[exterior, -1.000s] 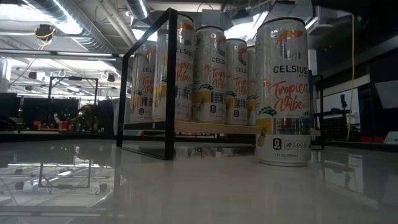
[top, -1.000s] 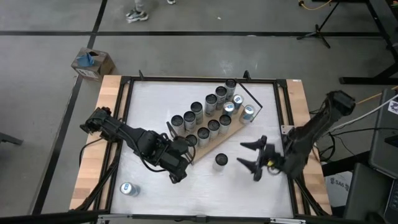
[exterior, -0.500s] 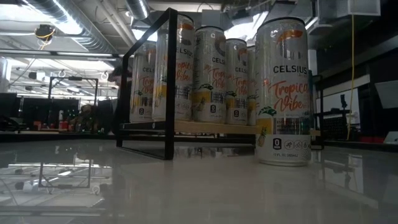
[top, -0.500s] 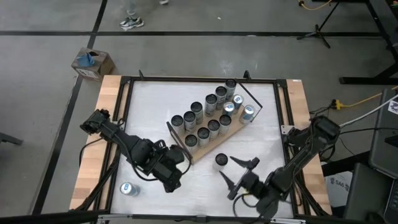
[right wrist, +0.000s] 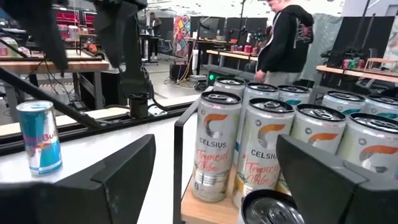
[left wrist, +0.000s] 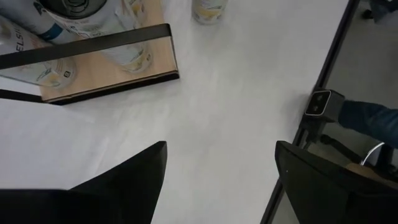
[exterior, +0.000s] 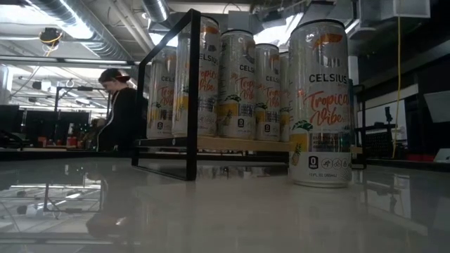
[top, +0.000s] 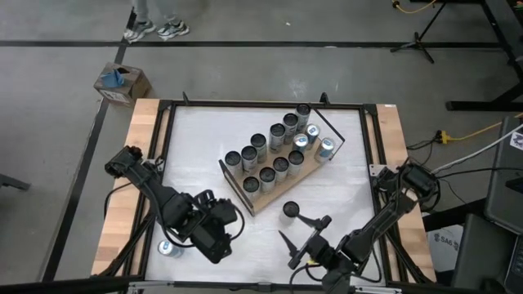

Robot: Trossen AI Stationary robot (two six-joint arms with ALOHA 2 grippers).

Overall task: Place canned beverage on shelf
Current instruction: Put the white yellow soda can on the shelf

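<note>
The shelf [top: 278,181], a light-brown board with a dark wire frame at each short end, lies slantwise mid-table and carries several upright Celsius cans [top: 269,151]. One more Celsius can [top: 290,211] stands upright on the table just off the shelf's near long side; it also shows in the low view [exterior: 320,105]. My right gripper [top: 288,228] is open and empty just near of this can, whose top [right wrist: 270,211] shows low between the fingers. My left gripper [top: 231,225] is open and empty, near-left of the shelf's end [left wrist: 93,68].
A small blue Red Bull can [top: 167,247] stands upright at the near left, beside my left arm; it also shows in the right wrist view [right wrist: 38,137]. Pale wooden planks [top: 131,180] flank the table. A person [right wrist: 286,37] walks beyond the table's far side.
My right gripper has swung from the table's right side toward the near edge and left, turning to face the lone can and the shelf, still open. My left gripper has drawn back from the shelf's end toward the near-left. A person has walked in behind the table.
</note>
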